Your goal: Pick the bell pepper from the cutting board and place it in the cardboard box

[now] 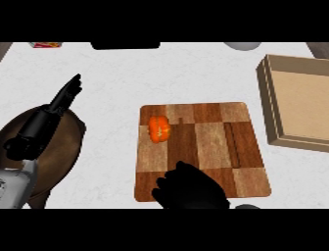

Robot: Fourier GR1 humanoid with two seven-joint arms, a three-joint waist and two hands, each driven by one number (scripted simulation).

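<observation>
The bell pepper (pixel 159 128) lies on the cutting board's (pixel 218 147) far-left part, long axis toward the counter's (pixel 109 78) far edge, beyond the nearer right hand (pixel 190 188), curled and empty; the left hand (pixel 69 92) is straight-fingered, the cardboard box (pixel 269 105) rightward.

Cutting board (pixel 214 162) near the counter's (pixel 175 73) front edge, about midway between left and right. Bell pepper (pixel 159 128) on the board, close to its left edge, toward the far left corner. Right hand (pixel 189 188) over the middle of the board's near edge, at the counter's front edge. Cardboard box (pixel 308 105) by the counter's right edge, just beside the board and farther back. Left hand (pixel 67 93) left of the board, well apart from it, toward the left edge. Small package (pixel 46 45), dark flat object (pixel 126 46) and rounded object (pixel 243 46) along the far edge, from left to right.
</observation>
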